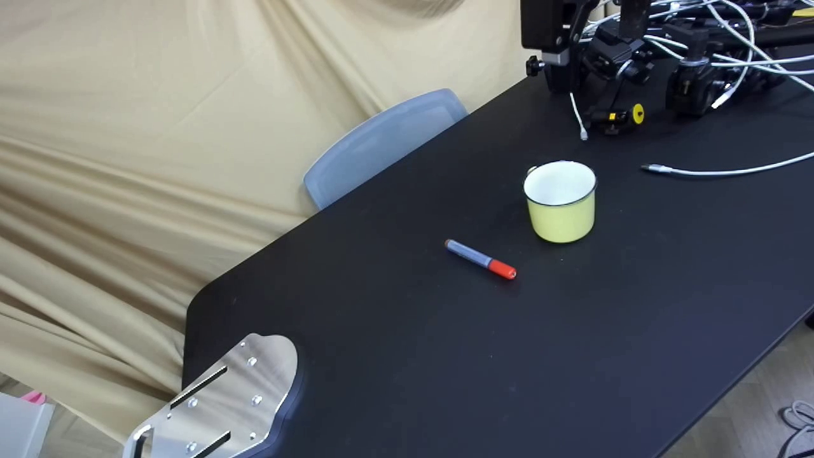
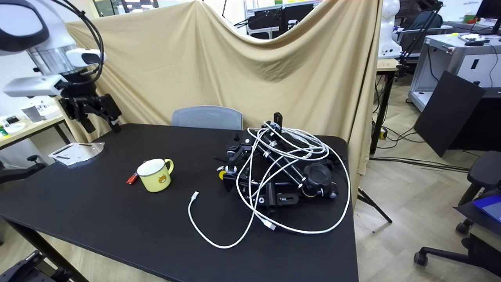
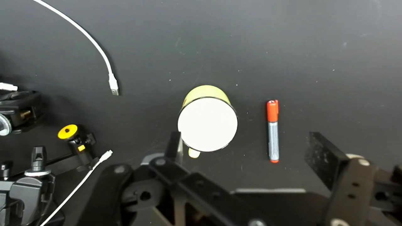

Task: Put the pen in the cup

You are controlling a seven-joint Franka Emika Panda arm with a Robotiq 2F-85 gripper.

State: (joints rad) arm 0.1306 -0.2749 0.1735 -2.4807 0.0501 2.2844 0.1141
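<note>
Wrist view overhead, exteriors oblique — cup (image 1: pixel 561 213) shared.

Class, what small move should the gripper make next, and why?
Probably ease the gripper down toward the pen: the gripper is open and empty, and the pen lies on the table beside the cup, appearing between the fingers in the wrist view.

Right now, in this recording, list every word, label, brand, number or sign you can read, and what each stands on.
No text is legible in any view.
Pen: print along the barrel, too small and blurred to read.
Black plate: a small pale marking, too small to read.
Cup: a small brown picture, no lettering I can make out.
</note>
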